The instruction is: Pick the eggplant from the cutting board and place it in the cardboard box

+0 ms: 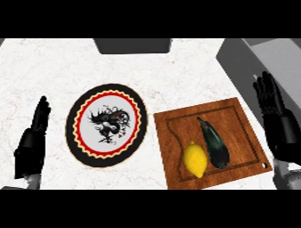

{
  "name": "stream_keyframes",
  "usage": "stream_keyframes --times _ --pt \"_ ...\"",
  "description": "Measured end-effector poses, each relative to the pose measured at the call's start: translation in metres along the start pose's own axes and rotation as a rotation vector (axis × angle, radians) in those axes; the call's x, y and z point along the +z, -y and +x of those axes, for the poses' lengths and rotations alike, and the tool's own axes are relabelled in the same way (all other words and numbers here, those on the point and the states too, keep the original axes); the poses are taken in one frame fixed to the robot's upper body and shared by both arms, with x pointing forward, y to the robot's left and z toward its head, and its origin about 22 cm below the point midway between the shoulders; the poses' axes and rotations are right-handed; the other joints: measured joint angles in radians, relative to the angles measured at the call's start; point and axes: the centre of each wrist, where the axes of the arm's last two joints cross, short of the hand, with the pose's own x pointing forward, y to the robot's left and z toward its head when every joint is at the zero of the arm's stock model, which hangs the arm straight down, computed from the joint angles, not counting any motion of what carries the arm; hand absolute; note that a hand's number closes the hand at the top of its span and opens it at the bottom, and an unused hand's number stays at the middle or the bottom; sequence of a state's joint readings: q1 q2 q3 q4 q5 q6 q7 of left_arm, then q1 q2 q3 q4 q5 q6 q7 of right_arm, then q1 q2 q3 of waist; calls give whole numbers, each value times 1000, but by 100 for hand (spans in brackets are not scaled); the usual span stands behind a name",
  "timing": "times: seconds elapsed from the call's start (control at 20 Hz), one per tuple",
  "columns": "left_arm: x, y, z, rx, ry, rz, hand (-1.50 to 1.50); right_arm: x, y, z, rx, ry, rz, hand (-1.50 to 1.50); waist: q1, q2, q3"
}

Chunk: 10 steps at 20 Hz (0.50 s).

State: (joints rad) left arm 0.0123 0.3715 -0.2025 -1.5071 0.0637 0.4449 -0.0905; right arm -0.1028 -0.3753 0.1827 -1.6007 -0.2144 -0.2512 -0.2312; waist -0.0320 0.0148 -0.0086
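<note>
With both the left robot hand (34,133) and right robot hand (271,100) released, the eggplant (214,141) lay ungrasped on the cutting board (179,122), so reaching down for it seemingly came next.

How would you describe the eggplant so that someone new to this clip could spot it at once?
Start at the brown wooden cutting board on the counter's right side, next to the round patterned plate. Two items lie on it side by side. The eggplant is the right one: long, slim, dark and glossy, whereas its neighbour is a shorter, bright yellow lemon.
</note>
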Motion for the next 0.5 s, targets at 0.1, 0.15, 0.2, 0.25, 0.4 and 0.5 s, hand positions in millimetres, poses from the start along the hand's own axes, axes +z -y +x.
stream_keyframes --times 0.1,0.15,0.2,0.25,0.4,0.5 --pt "-2 2 -1 13 -19 -7 0 -4 5 7 33 -37 -18 150 11 -6 3" --pt "-3 2 -1 20 -32 -5 0 -3 6 10 62 -66 -24 150 14 -9 4" --pt "-4 4 -3 30 -54 1 0 -3 6 14 92 -96 -32 150 16 -10 5" --pt "-8 2 -3 39 -75 7 0 -5 6 18 124 -132 -41 150 17 -12 5" --pt "-9 2 -6 71 -126 8 0 -2 34 14 407 -240 13 150 23 -6 -7" --pt "-6 3 -11 90 -170 6 0 7 42 10 490 -341 -68 -150 13 -11 -5"
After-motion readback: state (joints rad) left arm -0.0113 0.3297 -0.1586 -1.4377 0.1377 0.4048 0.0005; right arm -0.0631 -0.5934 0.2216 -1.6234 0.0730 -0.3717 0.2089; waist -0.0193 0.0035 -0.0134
